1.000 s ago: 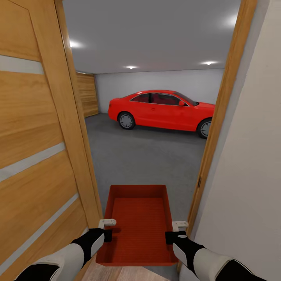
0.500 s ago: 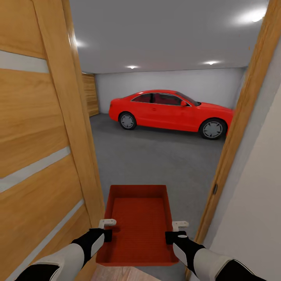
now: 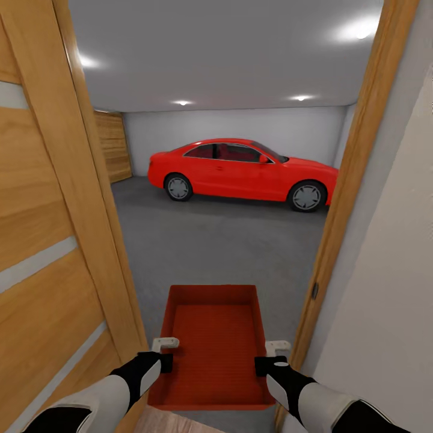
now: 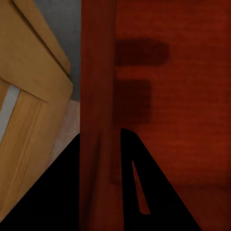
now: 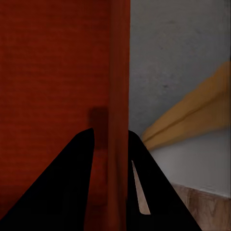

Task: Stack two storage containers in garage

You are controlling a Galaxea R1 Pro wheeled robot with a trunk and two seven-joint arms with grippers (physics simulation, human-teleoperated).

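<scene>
Now the orange-red rectangular plastic storage container is hanging between both arms in a doorway, its far end reaching out over the dark grey concrete garage floor. Left of the container, an open light wood door with pale stripes is standing close by. The left gripper is gripping the container's left long wall, jaws pinching that wall between them, one finger inside and one outside, as the left wrist view is showing. On the container's other side, the right gripper is pinching the right long wall the same way. Right of the container, a wooden door frame and a plain off-white wall are rising. Beyond the container, a glossy red car is sitting side-on before the white back wall.
</scene>
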